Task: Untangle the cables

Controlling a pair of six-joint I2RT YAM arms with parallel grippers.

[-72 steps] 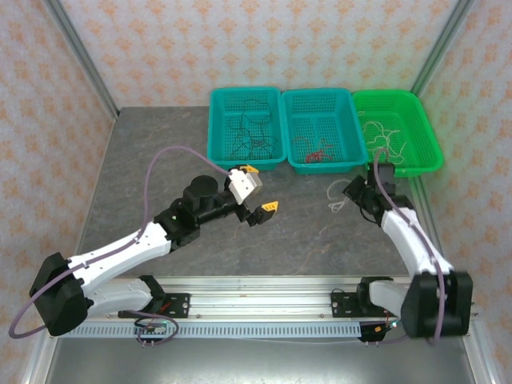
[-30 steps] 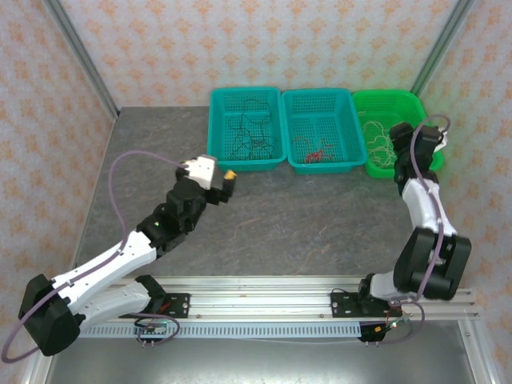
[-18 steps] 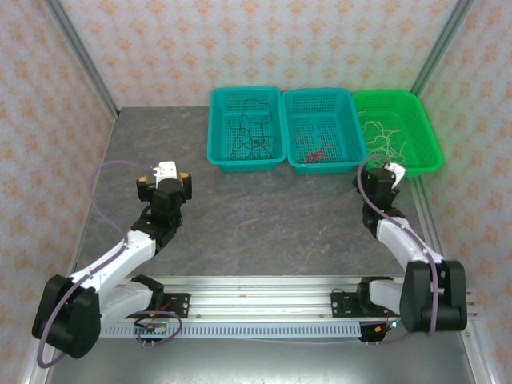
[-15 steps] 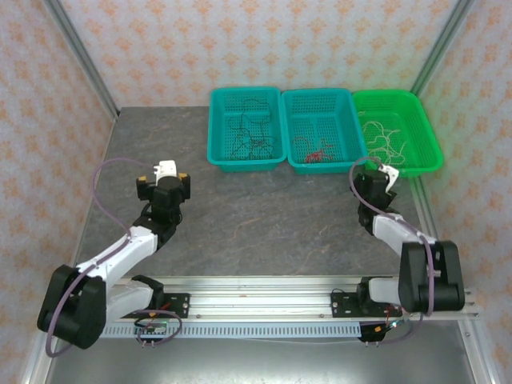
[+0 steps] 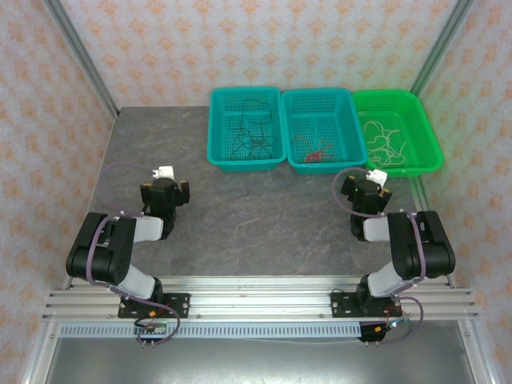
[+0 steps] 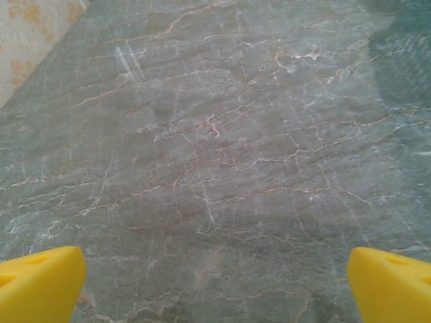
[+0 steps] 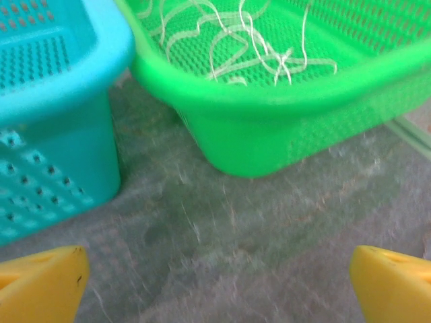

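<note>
Left gripper [image 6: 215, 286] released, jaws spread wide, nothing between the yellow fingertips [image 6: 40, 282], just bare grey table [image 6: 215, 148] below. From the top view that arm sits folded low on the left side of the table, well apart from the baskets. Right gripper [image 7: 215, 286] also released, jaws wide, empty. It points at the front wall of the green basket [image 7: 283, 134], near it but not touching. Middle teal basket [image 7: 60, 81] is just beside the green one, to its left. White cable [image 7: 249, 47] lies in loose loops on the green basket's floor. Top view: three baskets in a row at the far edge of the table. Left teal basket [image 5: 214, 128] holds the black cable [image 5: 248, 136], a thin tangle near its middle. The middle teal basket holds the red cable [image 5: 318, 150], bunched small toward its near wall. The white cable is in the green basket on the right. Each cable sits in its own basket, none on the table.
</note>
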